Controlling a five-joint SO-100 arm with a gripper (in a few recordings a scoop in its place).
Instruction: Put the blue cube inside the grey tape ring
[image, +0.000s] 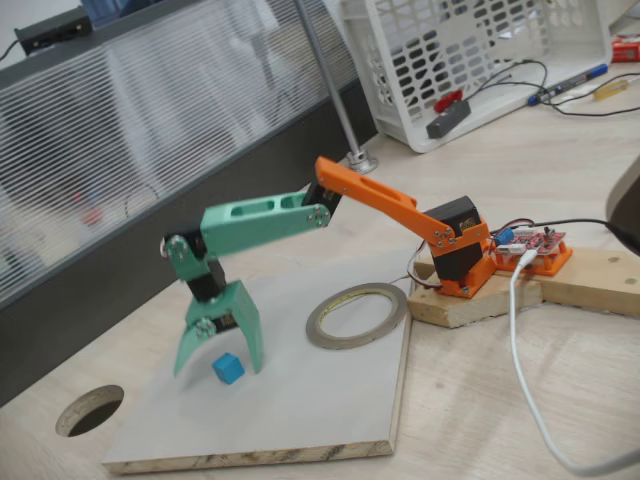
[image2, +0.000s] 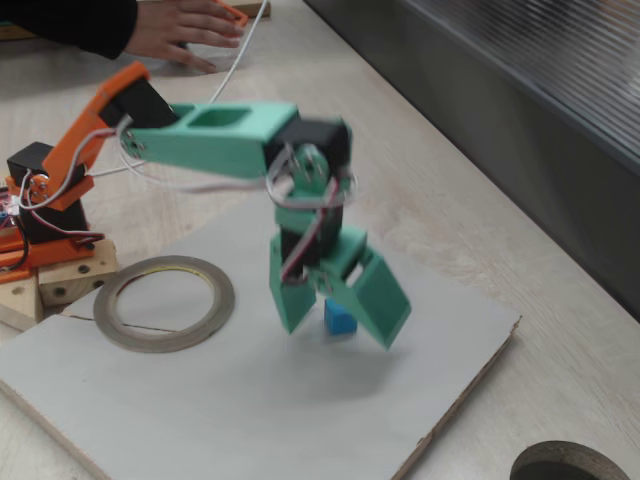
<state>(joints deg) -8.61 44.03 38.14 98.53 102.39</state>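
Observation:
The blue cube (image: 228, 368) (image2: 340, 318) rests on the pale board (image: 300, 400) (image2: 200, 420). My green gripper (image: 218, 368) (image2: 340, 330) points straight down over it and is open, with one finger on each side of the cube and the tips low, close to the board. I cannot tell whether either finger touches the cube. The grey tape ring (image: 314, 328) (image2: 160, 341) lies flat on the same board, between the cube and the arm's orange base, with nothing in its hollow centre.
A round hole (image: 90, 408) (image2: 570, 465) is cut in the tabletop beside the board's corner. The arm's wooden base block (image: 590, 280), a white cable (image: 520, 350), a metal pole (image: 335, 90) and a white basket (image: 470, 60) stand behind. A person's hand (image2: 185, 30) rests at the table's far edge.

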